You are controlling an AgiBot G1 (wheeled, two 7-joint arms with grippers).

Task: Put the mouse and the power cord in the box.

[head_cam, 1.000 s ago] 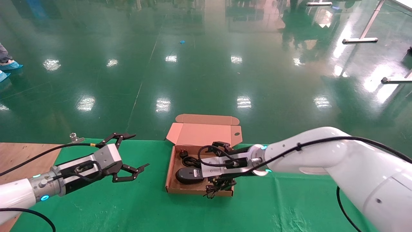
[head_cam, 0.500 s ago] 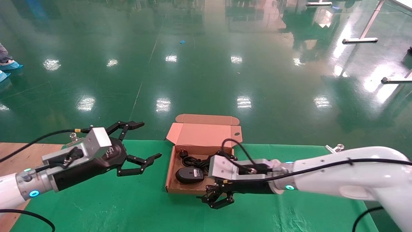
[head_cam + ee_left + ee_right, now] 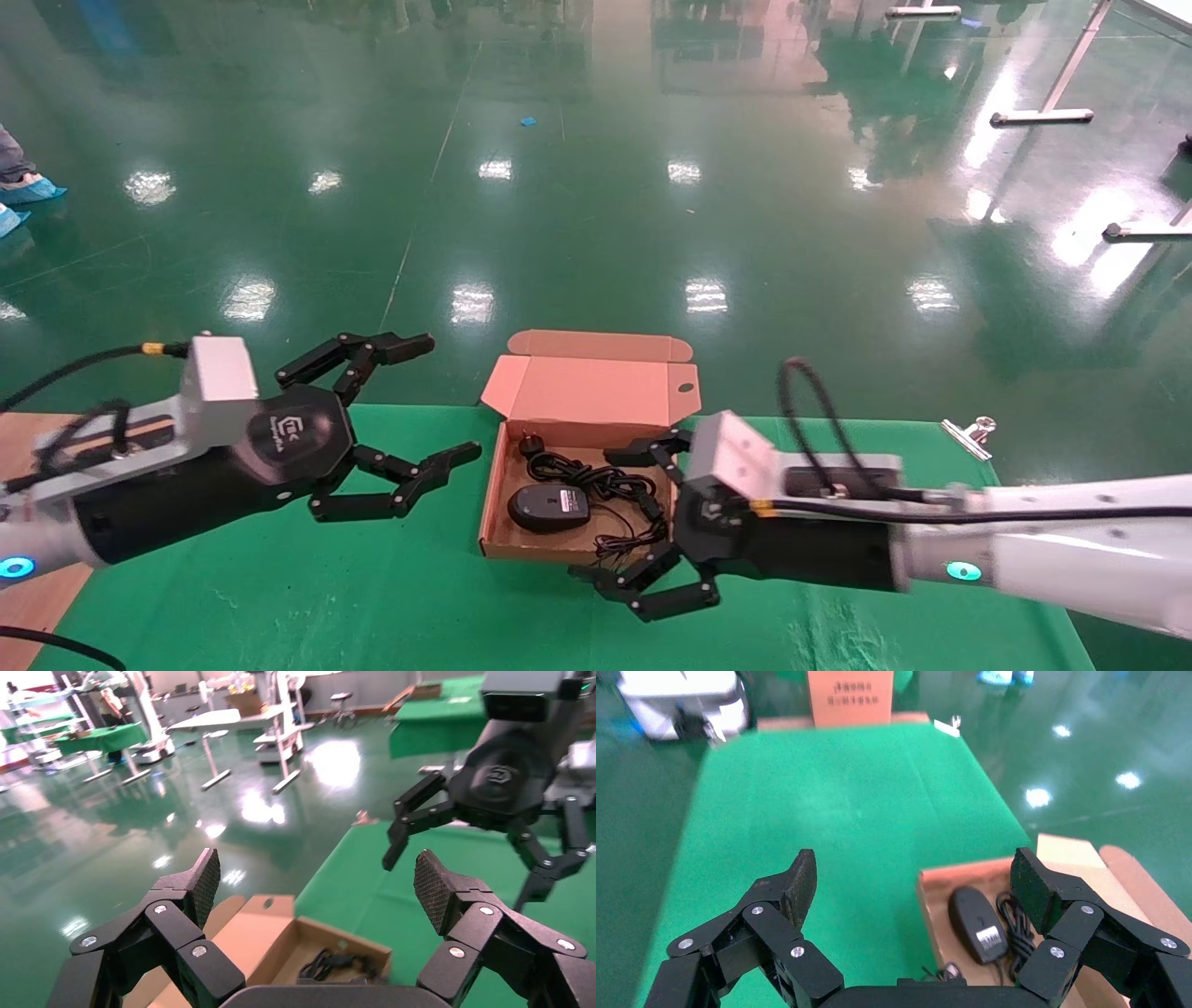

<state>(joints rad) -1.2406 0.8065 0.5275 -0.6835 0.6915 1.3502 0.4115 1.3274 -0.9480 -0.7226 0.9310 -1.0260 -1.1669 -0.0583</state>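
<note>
The tan box (image 3: pixel 486 511) lies open on the green cloth, its lid flap (image 3: pixel 596 387) standing at the far side. Inside, the black mouse (image 3: pixel 548 505) rests beside the coiled power cord (image 3: pixel 601 483). The mouse's thin cable (image 3: pixel 616 548) spills over the box's near edge. My right gripper (image 3: pixel 601 515) hovers open at the box's near right corner, holding nothing. To the left of the box my left gripper (image 3: pixel 442 401) is raised and open, also holding nothing. The right wrist view shows the mouse (image 3: pixel 975 924) and cord (image 3: pixel 1015 918) past the right gripper (image 3: pixel 914 878). The left gripper (image 3: pixel 318 881) frames the box (image 3: pixel 351 941).
A metal clip (image 3: pixel 968 436) sits at the far right edge of the cloth. Bare wood (image 3: pixel 47 443) shows at the table's left end. Another cardboard box (image 3: pixel 849 695) stands at the far end in the right wrist view. Green floor lies beyond the table.
My right gripper has drawn back out of the box toward its near right corner, leaving the cord lying inside. My left gripper has risen and moved closer to the box.
</note>
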